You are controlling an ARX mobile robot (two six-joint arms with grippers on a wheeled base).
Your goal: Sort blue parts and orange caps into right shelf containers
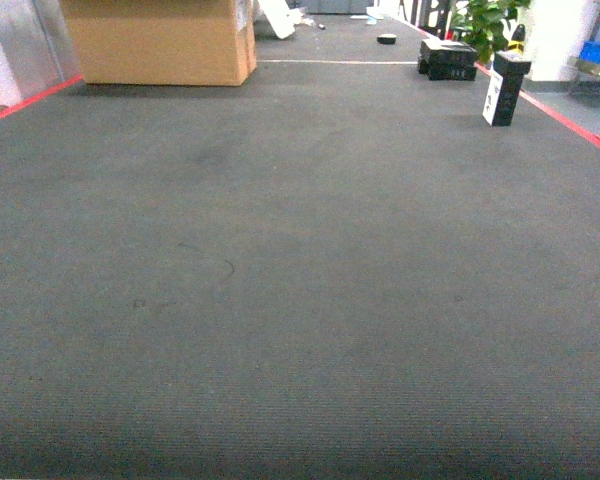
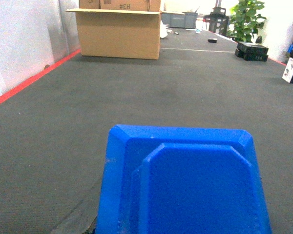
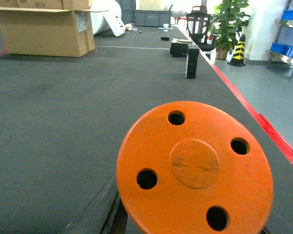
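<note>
Right wrist view is filled by an orange cap [image 3: 195,168], a disc with four holes; a blue part [image 2: 185,183] fills the left wrist view. Both seem carried, though the fingers cannot be seen. Blue crates [image 3: 287,49] are seen far right on a shelf [image 3: 283,57] across grey carpet [image 1: 280,280]; nothing appears delivered yet.

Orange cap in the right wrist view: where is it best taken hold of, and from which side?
Probably across the rim of the orange cap, pinching opposite edges and coming in edge-on from below, the side nearest this camera. Its round face is broad and flat, with only four small holes and a shallow centre disc, so there is nothing to pinch there. Its depth is hidden.
</note>
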